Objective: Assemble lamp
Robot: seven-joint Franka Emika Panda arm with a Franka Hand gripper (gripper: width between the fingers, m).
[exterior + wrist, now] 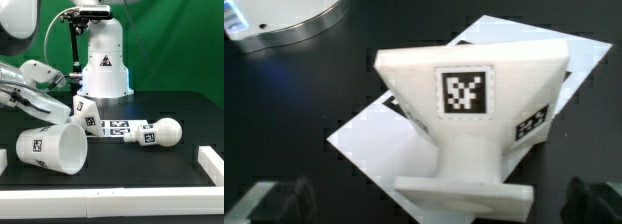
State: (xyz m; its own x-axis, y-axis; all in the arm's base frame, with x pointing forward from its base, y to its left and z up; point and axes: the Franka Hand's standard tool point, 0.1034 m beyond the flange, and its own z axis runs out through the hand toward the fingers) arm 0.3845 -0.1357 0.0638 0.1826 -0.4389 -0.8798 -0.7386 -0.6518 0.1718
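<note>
Shade (55,148) comes first: I see it tipped on its side, in front of my pincer (73,96) and toward the exterior view's left. The pincer (438,202) is released, jaws spread wide and gripping nothing. Straight under it, in the wrist view, lies the small flared base (464,110), tag up. Its foot sits between the dark fingertips (274,200), and neither one touches it. The base (88,108) rests on the marker board (367,135). Toward the exterior view's right of the pincer, the bulb on its stem (155,131) lies flat. Beyond the pincer stands the white pedestal (105,60).
</note>
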